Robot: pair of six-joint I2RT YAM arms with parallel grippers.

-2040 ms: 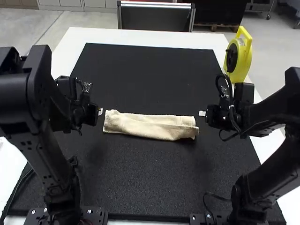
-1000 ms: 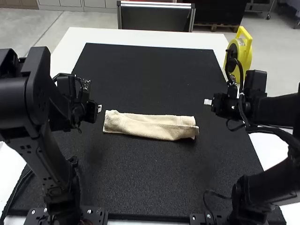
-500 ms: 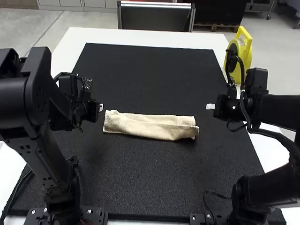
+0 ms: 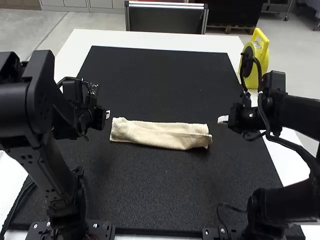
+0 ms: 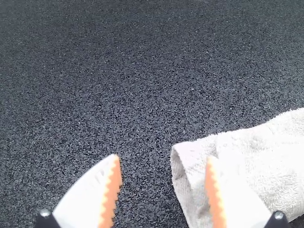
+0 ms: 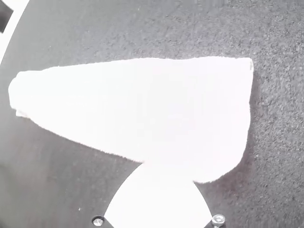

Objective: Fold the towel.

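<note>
Lengthwise folding of the towel (image 4: 160,134) looked done, so the step in hand was judged to be the setup for the crosswise fold. The towel was laid on the black mat (image 4: 160,200) on the desk (image 4: 165,39), between the two claws, as a narrow, layered strip, slightly rumpled. The left claw (image 4: 107,114) was held open and empty, just beside one short end; the right claw (image 4: 223,119) was kept closed, apart from the other short end, with nothing seen gripped.

For the next move, the short end near the right claw would probably need to be approached by the right claw. The long axis was run crosswise, from left claw to right claw, the right-claw end being angled slightly toward the arm bases. Uneven layer edges were pointed at the right claw.
</note>
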